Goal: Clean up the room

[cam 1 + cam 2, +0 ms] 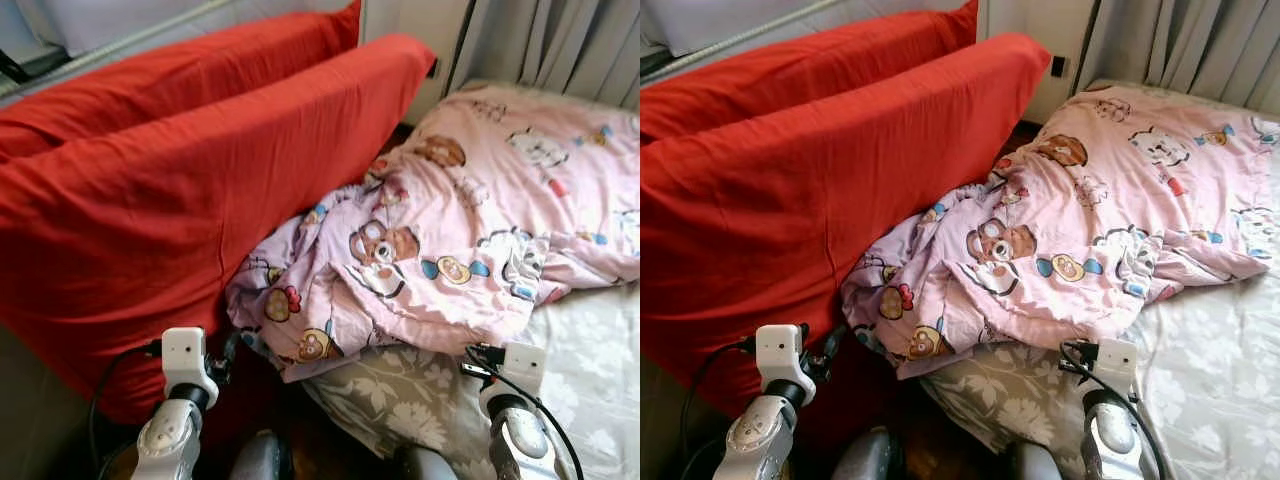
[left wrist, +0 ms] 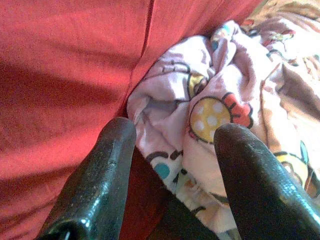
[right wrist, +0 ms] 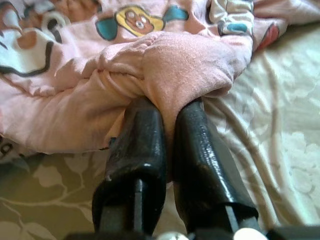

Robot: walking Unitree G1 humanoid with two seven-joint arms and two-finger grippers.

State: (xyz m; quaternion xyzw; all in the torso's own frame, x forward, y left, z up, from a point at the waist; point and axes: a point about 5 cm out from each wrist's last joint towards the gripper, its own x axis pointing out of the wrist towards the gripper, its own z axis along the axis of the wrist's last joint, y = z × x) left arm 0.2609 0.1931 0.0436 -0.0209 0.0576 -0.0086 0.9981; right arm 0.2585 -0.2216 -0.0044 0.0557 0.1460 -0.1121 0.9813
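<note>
In the right wrist view, the right gripper was seen clenched on a fold of one pink cartoon-printed quilt. In the left wrist view, the left gripper was held spread, released, just before the quilt's crumpled end beside the red fabric. From the head views, the quilt was laid on the pale floral-sheeted bed, its long axis running from the near left to the far right. Two large red cushions were leaned to the left of it.
</note>
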